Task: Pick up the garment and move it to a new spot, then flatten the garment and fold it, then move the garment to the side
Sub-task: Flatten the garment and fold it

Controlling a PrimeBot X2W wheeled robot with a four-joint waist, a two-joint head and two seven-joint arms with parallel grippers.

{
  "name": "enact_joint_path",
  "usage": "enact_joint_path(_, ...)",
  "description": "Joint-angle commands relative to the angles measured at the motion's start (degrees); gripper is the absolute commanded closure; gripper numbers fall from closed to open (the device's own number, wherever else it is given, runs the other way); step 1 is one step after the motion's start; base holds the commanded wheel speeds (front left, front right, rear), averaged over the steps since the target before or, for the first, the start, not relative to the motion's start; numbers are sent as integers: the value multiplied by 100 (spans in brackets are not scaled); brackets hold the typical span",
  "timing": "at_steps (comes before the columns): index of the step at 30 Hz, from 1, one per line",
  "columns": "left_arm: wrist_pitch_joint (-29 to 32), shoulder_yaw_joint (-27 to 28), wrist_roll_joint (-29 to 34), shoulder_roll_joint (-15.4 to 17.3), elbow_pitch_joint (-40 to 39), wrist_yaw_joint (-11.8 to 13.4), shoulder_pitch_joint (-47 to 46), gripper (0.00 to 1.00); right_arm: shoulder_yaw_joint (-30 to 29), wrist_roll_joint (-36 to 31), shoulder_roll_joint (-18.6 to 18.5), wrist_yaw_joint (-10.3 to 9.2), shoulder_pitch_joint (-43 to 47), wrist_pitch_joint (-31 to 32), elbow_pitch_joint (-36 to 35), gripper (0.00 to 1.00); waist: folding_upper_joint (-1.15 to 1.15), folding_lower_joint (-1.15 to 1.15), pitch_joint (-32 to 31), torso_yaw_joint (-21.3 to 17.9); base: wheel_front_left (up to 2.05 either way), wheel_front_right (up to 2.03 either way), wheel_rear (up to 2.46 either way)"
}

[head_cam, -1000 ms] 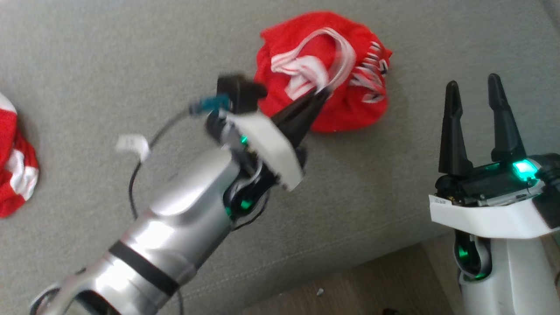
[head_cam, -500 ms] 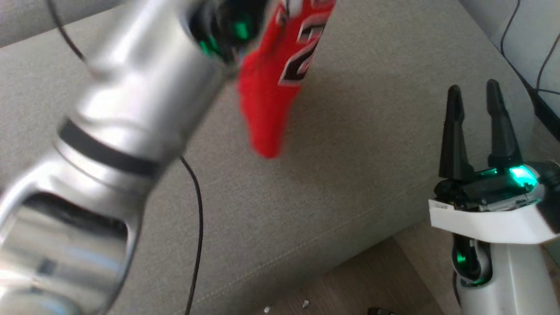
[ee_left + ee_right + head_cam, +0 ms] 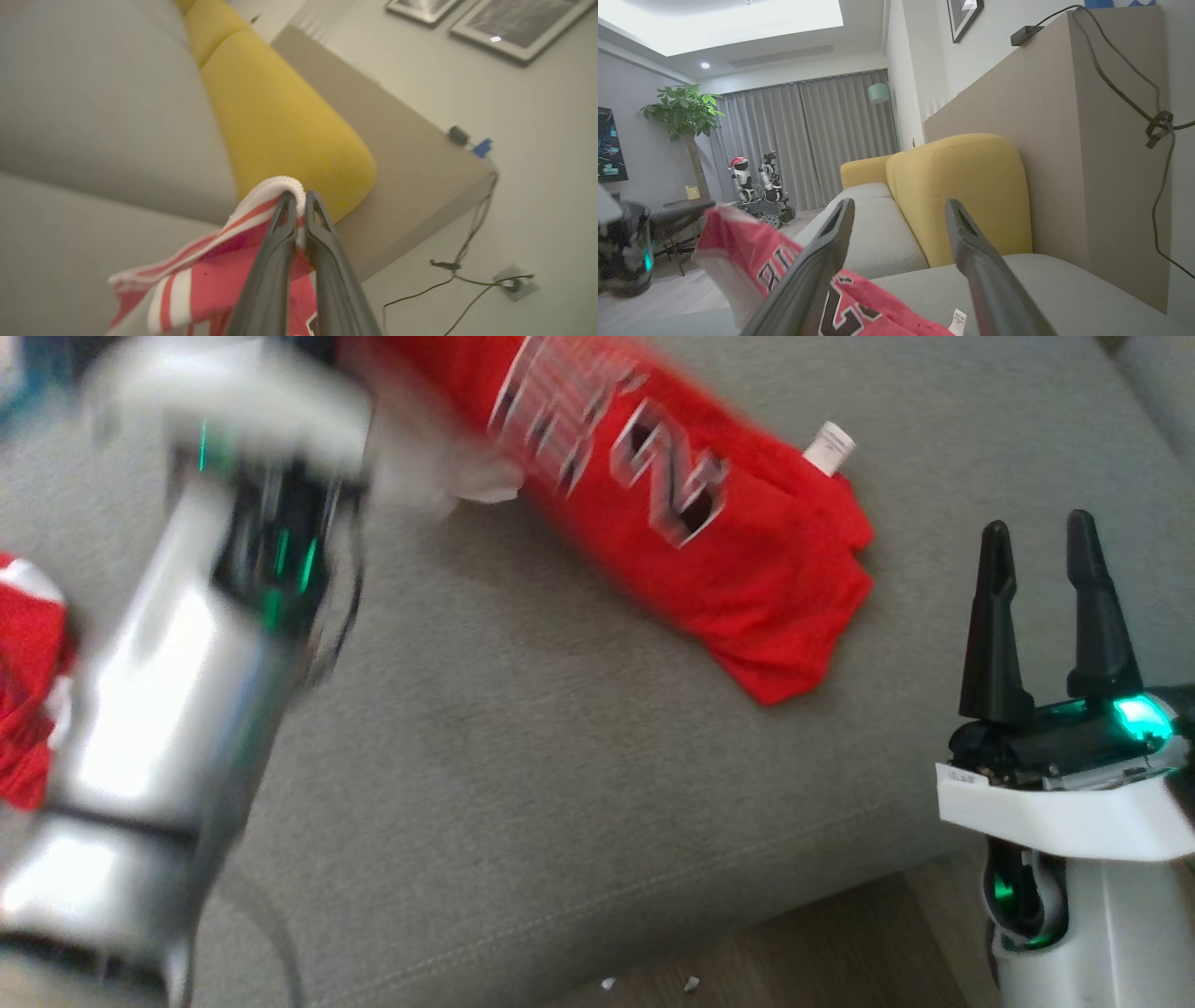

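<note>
The garment is a red jersey with white-edged black lettering and a white tag. It stretches from the upper left down to the right, and its lower end lies on the grey sofa seat. My left gripper is shut on the garment's white ribbed, red-striped trim, holding that end up. My blurred left arm fills the left side of the head view. At the lower right my right gripper stands open and empty, right of the garment's lower end. In the right wrist view the garment lies past the right gripper.
A second red and white cloth lies at the sofa's left edge. Yellow back cushions stand behind the seat, with a beige panel and cables beyond. Wooden floor runs along the sofa's front edge.
My left arm lifted the bunched garment off the seat and swung up and left. The garment now hangs stretched out, its lower end on the seat. The right gripper stayed open; the camera shifted.
</note>
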Motion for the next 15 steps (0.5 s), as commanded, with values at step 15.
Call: enact_joint_path(15, -209, 1035, -107, 1677, -3397, 616, 4088, 100, 5, -350, -10, 36, 94, -23, -99, 0, 0, 0, 209, 906, 0, 0, 0)
